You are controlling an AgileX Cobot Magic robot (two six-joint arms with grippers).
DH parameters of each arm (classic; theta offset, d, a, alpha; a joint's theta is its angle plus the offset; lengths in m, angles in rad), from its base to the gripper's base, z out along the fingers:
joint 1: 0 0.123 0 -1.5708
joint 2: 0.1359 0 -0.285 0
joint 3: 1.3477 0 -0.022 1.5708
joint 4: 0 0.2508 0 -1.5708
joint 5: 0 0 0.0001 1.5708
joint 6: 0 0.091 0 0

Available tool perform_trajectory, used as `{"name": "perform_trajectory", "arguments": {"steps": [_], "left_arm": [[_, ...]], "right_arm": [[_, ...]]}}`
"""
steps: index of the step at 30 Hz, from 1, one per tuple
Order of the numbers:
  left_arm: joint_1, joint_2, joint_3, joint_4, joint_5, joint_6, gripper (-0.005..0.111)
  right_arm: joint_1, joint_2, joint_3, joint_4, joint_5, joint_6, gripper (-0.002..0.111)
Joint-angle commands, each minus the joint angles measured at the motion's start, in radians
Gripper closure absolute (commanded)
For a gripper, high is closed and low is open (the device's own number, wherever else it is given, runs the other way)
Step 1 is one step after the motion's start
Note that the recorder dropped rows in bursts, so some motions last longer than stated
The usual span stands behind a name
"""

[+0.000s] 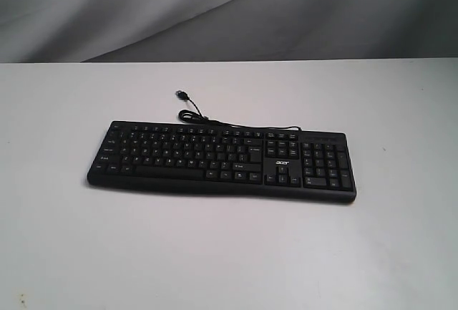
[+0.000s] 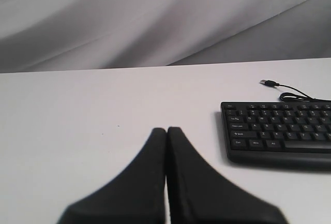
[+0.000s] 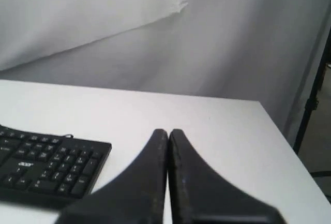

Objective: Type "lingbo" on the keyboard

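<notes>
Black keyboard [image 1: 222,157] laid flat on the white surface [image 1: 215,253].
It is set lengthwise near the middle, with the number pad at the right end in the exterior view; white legends and a small white logo [image 1: 282,162] are shown. Its thin black cable [image 1: 188,115] is looped just behind, and the plug [image 1: 182,94] is left lying loose.

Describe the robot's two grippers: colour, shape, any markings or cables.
Left gripper and right gripper look alike: two matte black fingers each, broad at the base, curving to narrow rounded tips. No markings or cables show.
</notes>
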Motion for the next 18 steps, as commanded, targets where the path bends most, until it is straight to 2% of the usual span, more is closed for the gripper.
{"name": "perform_trajectory", "arguments": {"steps": [1, 3, 5, 7, 18], "left_arm": [[0.001, -0.004, 0.005, -0.004, -0.006, -0.002, 0.106], [0.001, -0.004, 0.005, -0.004, -0.006, -0.002, 0.106], [0.001, -0.004, 0.005, -0.004, -0.006, -0.002, 0.106], [0.001, -0.004, 0.005, -0.004, -0.006, -0.002, 0.106], [0.001, -0.004, 0.005, -0.004, -0.006, -0.002, 0.106]], "right_arm": [[-0.01, -0.005, 0.09, 0.002, -0.037, -0.006, 0.108], [-0.01, -0.005, 0.131, 0.002, -0.05, -0.006, 0.108], [-0.01, -0.005, 0.132, 0.004, -0.052, -0.006, 0.108], [-0.01, -0.005, 0.132, 0.011, 0.02, -0.003, 0.108], [-0.01, -0.005, 0.132, 0.019, 0.02, -0.003, 0.108]]}}
